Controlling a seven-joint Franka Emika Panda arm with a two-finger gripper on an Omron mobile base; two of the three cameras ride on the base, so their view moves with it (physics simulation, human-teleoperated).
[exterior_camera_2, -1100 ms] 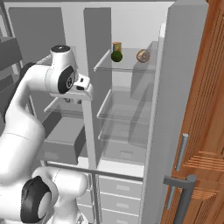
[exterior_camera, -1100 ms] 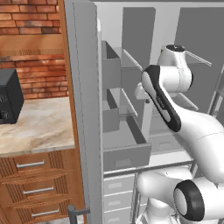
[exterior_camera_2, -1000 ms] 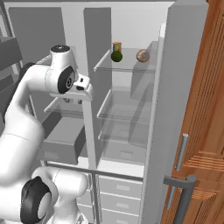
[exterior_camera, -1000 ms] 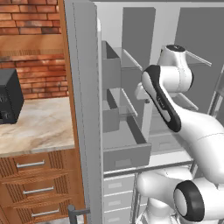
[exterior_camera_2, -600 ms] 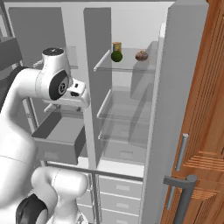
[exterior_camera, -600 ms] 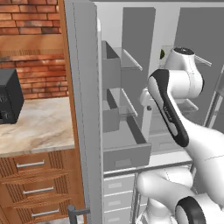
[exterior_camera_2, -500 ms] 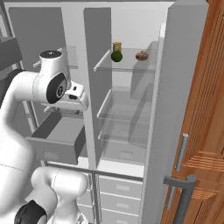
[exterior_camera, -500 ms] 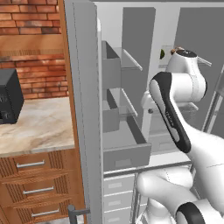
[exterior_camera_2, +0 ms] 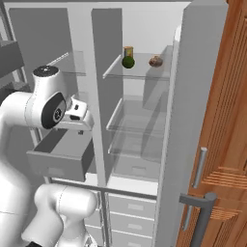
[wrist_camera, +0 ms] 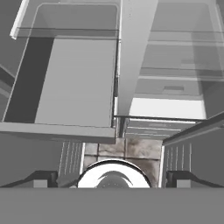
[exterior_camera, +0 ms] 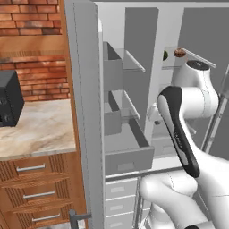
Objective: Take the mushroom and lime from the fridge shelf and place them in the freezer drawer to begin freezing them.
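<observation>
While the fridge stands open, the small dark green ball of a lime [exterior_camera_2: 128, 62] sits on the upper see-through grey glass fridge shelf [exterior_camera_2: 140, 73], near its front left corner, with a narrow yellow-brown upright item [exterior_camera_2: 128, 51] right behind it. The tiny brown rounded mushroom [exterior_camera_2: 155, 61] rests on the same shelf, a little to the right of the lime and apart from it. From the left base view the mushroom [exterior_camera: 180, 52] and a sliver of the lime [exterior_camera: 165, 55] peek out above the arm's top joint.

Below and to the left of that shelf, past the grey upright divider [exterior_camera_2: 100, 96], the wide shallow grey freezer drawer [exterior_camera_2: 60, 157] is pulled out, its flat front panel showing a small rectangular recess. In the hand view the drawer [wrist_camera: 65, 83] lies open with a bare floor inside.

Above and in front of the drawer, the white arm's dark two-finger gripper [exterior_camera_2: 79, 117] hangs level with the lower glass shelves. In the hand view its fingers [wrist_camera: 41, 179] stand wide apart with nothing between them.

Further out, a marble-topped counter [exterior_camera: 33, 129] with wooden drawers lies left of the fridge, carrying a black appliance [exterior_camera: 8, 103] before a red brick wall [exterior_camera: 31, 53]. A wooden cabinet door [exterior_camera_2: 217, 135] with a grey bar handle stands at the right.
</observation>
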